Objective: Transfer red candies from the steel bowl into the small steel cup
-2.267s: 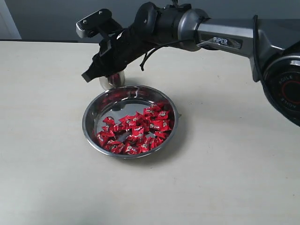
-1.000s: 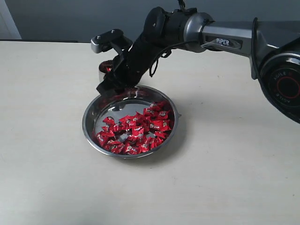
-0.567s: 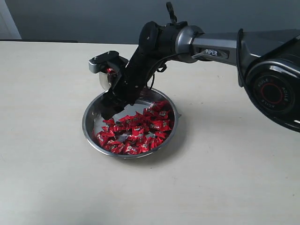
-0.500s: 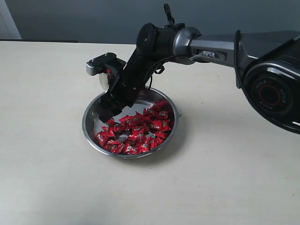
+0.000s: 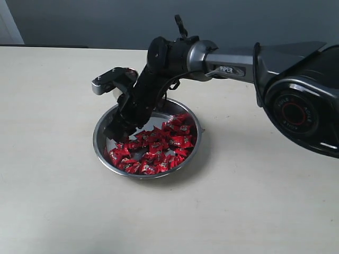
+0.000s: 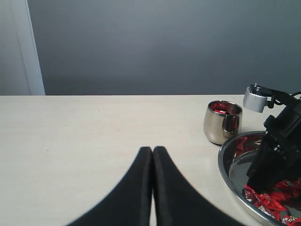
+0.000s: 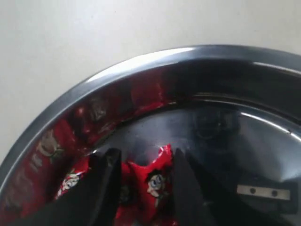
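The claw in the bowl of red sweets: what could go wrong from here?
The right claw straddles one red candy with others pressed alongside, so it might pinch two or slip off the shiny wrapper. It sits close to the wall of the steel bowl and could nudge the bowl. The small steel cup is narrow; a drop might miss.

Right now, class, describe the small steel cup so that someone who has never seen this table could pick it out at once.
On the pale table sits a wide steel bowl of red candies. Close beside its rim stands the small steel cup. Unlike the shallow bowl, it is narrow, upright and round-bodied, with no handle and a little red showing inside.
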Robot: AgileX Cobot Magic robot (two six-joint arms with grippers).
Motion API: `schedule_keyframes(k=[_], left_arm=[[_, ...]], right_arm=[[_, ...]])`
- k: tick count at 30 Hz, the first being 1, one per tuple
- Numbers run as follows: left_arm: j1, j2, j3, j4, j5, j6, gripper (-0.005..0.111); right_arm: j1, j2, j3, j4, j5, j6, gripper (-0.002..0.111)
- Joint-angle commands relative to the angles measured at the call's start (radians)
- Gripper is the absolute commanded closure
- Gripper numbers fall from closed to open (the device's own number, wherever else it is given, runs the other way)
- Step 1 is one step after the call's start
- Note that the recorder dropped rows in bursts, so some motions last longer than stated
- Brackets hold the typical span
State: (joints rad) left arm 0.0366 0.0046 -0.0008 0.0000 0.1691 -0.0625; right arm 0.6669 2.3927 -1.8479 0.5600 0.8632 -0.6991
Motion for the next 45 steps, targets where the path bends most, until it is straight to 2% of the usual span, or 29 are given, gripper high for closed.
schedule_keyframes(k=[1,6,12,16,20,28,29,31,32,33,35,37,42,43,45], left_arm=[[0.001,-0.005,0.001,0.000,-0.005,-0.004,0.106],[0.001,-0.005,0.001,0.000,-0.005,-0.004,0.106],[0.001,-0.005,0.001,0.000,-0.005,-0.004,0.106],[0.001,-0.005,0.001,0.000,-0.005,-0.004,0.106],[0.001,-0.005,0.001,0.000,-0.005,-0.004,0.106],[0.001,-0.005,0.001,0.000,-0.005,-0.004,0.106],[0.001,-0.005,0.001,0.000,-0.005,-0.004,0.106],[0.001,-0.005,0.001,0.000,-0.005,-0.004,0.106],[0.001,-0.005,0.001,0.000,-0.005,-0.004,0.106],[0.001,-0.005,0.001,0.000,-0.005,-0.004,0.106],[0.001,-0.005,0.001,0.000,-0.005,-0.004,0.106],[0.001,-0.005,0.001,0.000,-0.005,-0.004,0.106],[0.001,-0.005,0.001,0.000,-0.005,-0.004,0.106],[0.001,-0.005,0.001,0.000,-0.005,-0.004,0.106],[0.001,-0.005,0.001,0.000,-0.005,-0.004,0.106]], right_arm=[[-0.002,0.000,-0.003,-0.012,-0.005,-0.006,0.109],[-0.002,-0.051,-0.003,-0.015,-0.039,-0.004,0.108],[-0.015,-0.117,-0.003,-0.020,-0.296,-0.004,0.108],[-0.024,-0.120,-0.003,-0.020,-0.381,-0.004,0.108],[-0.038,-0.121,-0.003,-0.008,-0.357,0.010,0.108],[-0.039,-0.121,-0.003,-0.045,-0.127,0.026,0.106],[-0.039,-0.119,-0.003,-0.055,-0.109,0.026,0.103],[-0.039,-0.113,-0.003,-0.094,-0.078,0.026,0.091],[-0.039,-0.108,-0.003,-0.111,-0.064,0.026,0.083],[-0.039,-0.098,-0.003,-0.144,-0.037,0.039,0.067],[-0.039,-0.078,-0.003,-0.209,-0.026,0.087,0.056],[-0.039,-0.048,-0.003,-0.265,-0.026,0.134,0.057],[-0.039,0.003,-0.003,-0.263,-0.050,0.156,0.058],[-0.039,0.005,-0.003,-0.263,-0.050,0.158,0.060],[-0.039,0.005,-0.003,-0.263,-0.048,0.160,0.074]])
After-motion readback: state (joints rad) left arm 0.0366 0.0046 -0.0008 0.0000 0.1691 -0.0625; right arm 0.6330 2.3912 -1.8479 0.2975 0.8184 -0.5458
